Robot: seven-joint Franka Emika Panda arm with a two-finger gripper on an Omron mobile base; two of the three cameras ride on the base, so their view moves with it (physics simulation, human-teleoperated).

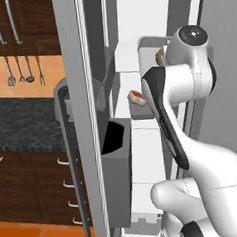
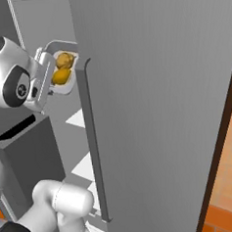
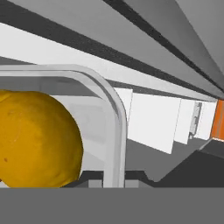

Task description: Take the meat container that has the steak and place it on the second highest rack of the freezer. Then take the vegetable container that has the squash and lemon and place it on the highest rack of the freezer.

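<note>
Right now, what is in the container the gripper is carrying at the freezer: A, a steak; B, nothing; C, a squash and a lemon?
C: in the right base view the vegetable container at the gripper holds the bumpy squash and the smooth lemon.

The arm [image 1: 188,85] hid most of the vegetable container [image 1: 146,46]. The lemon [image 3: 37,140] was cut off by the hand view's left edge.

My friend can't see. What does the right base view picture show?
The robot's gripper holds a pale vegetable container with a bumpy squash and an orange-yellow lemon beside the freezer's big gray door.
</note>
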